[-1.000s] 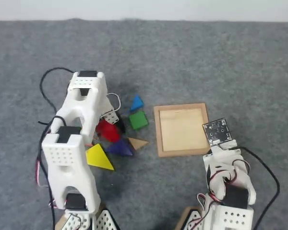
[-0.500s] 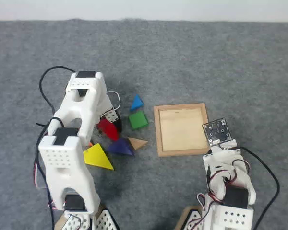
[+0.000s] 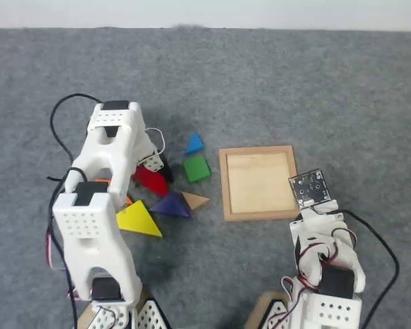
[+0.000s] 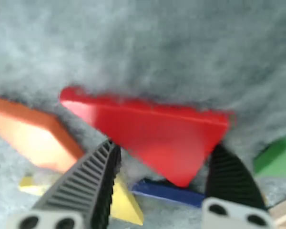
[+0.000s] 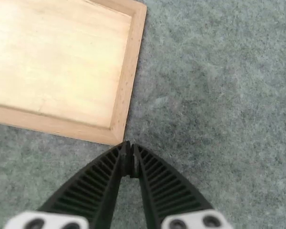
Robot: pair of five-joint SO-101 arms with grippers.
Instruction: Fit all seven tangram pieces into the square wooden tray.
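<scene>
My left gripper point(image 4: 162, 151) hung low over the cluster of pieces on the left half of the grey worktop point(image 3: 308, 89). Its jaws were spread wide, with one finger on either side of a pointed corner of the red triangle point(image 4: 152, 131). That view was blurred, so I could not tell whether either finger pressed against the red edges.

The red triangle lay on the worktop about midway between the near and far edges. Just beside it, toward the left edge, was the orange piece point(image 4: 31, 136), mostly hidden under my left arm in the high view. On the near side of the red triangle sat the yellow triangle point(image 3: 138, 219) and the dark blue triangle point(image 3: 170, 205). The tan triangle point(image 3: 195, 201) lay against the dark blue one's right-hand tip. The green square point(image 3: 196, 168) lay just to the right of the red triangle. The light blue triangle point(image 3: 194, 144) sat a little beyond the green square toward the far edge, apart from it.

The wooden tray point(image 3: 258, 216) rested flat near the middle of the worktop, to the right of the pieces and close to the green square and the tan triangle without touching either. All seven pieces lay outside it on the worktop.

My right gripper point(image 5: 129, 155) was closed, its fingers meeting with nothing between them. It was poised above the worktop just off the tray's near right corner.
</scene>
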